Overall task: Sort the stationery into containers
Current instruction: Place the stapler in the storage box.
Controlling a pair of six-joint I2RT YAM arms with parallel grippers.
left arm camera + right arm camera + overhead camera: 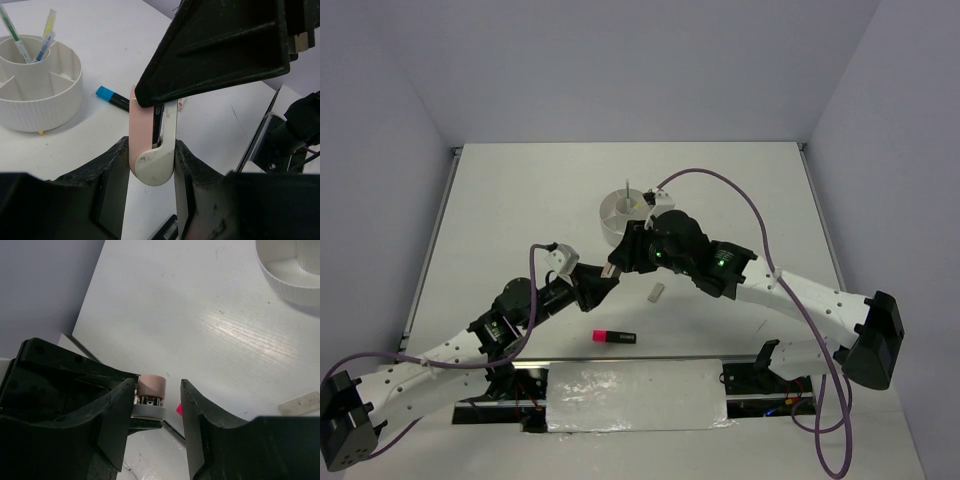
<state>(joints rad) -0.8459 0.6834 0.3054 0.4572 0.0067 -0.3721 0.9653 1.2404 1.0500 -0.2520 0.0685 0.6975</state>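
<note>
My left gripper (597,279) (151,157) is shut on a small pink-and-white stapler-like piece (152,145), held above the table. My right gripper (621,262) (156,386) is open, its jaws either side of that piece's far end (151,386); the piece touches one finger and a gap shows at the other. The round white divided cup (623,213) (42,97) (292,270) holds thin pens (44,40). A pink-and-black highlighter (613,337), a blue-and-black highlighter (112,97) and a small grey eraser (656,292) (299,403) lie on the table.
The white table (520,200) has grey walls on three sides. A white cloth-covered panel (635,395) and the arm bases sit at the near edge. A purple cable (750,205) arcs over the right arm.
</note>
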